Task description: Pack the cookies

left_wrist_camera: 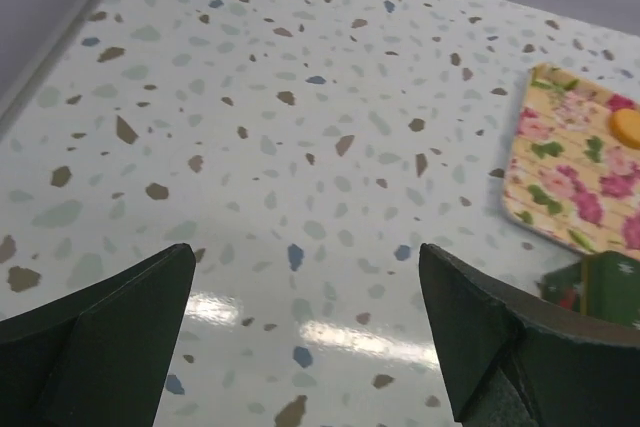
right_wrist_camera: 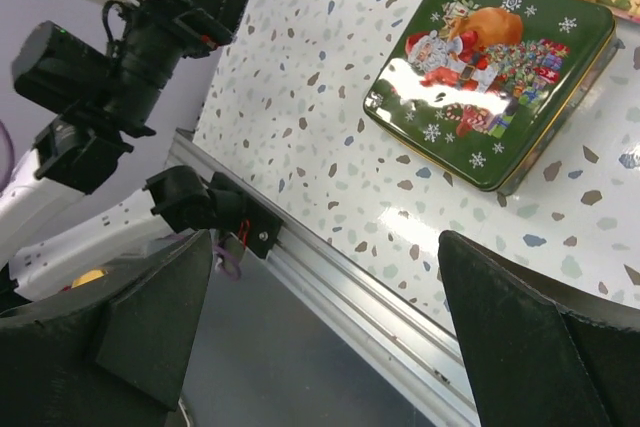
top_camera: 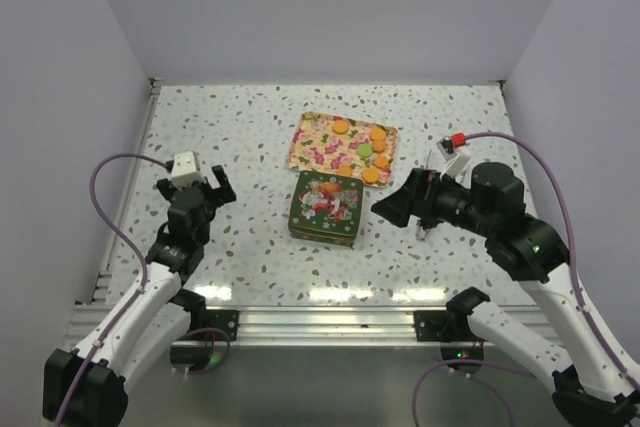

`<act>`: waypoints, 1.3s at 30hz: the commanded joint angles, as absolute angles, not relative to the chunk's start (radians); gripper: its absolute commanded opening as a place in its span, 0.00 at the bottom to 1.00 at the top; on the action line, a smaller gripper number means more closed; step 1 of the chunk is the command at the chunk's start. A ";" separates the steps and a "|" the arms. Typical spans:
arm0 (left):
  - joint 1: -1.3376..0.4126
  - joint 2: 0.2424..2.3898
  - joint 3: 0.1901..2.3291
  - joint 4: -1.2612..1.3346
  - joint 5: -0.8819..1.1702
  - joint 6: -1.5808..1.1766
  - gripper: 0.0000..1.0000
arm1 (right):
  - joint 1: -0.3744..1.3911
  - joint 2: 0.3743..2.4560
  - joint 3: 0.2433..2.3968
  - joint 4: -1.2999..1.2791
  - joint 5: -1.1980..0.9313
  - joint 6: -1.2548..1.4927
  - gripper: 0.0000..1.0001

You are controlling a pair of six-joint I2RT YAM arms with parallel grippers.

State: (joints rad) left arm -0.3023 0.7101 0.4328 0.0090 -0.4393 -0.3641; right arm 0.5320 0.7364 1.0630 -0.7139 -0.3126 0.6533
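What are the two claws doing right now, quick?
Left gripper: open, holding nothing.
Right gripper: open, holding nothing.

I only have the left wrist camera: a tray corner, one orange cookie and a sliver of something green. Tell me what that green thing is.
Observer: It is a square green tin with a Santa picture. Its lid is on, and it sits on the arms' side of the tray.
Operator: Give me the cookie situation.
Observer: A handful of cookies lie on the tray, mostly toward its right side. Most are orange, and there is one green cookie.
Operator: Report the right arm.
Observer: The right gripper is open and hovers just right of the tin, holding nothing.
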 commanded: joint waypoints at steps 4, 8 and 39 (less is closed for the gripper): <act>-0.256 0.909 0.212 0.535 -0.586 -0.100 1.00 | 0.535 0.715 1.075 -0.687 -0.298 0.635 0.99; -0.227 1.112 0.153 0.750 -0.557 -0.092 1.00 | 0.535 0.744 1.143 -0.739 -0.270 0.597 0.99; -0.100 1.507 0.155 1.378 -0.298 0.012 1.00 | 0.535 0.825 1.127 -0.670 -0.192 0.523 0.99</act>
State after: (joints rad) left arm -0.1059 1.5120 0.1352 1.2583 -0.2939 0.0040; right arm 0.5320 0.8478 1.1328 -0.7231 -0.2287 0.5446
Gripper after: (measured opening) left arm 0.997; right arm 0.986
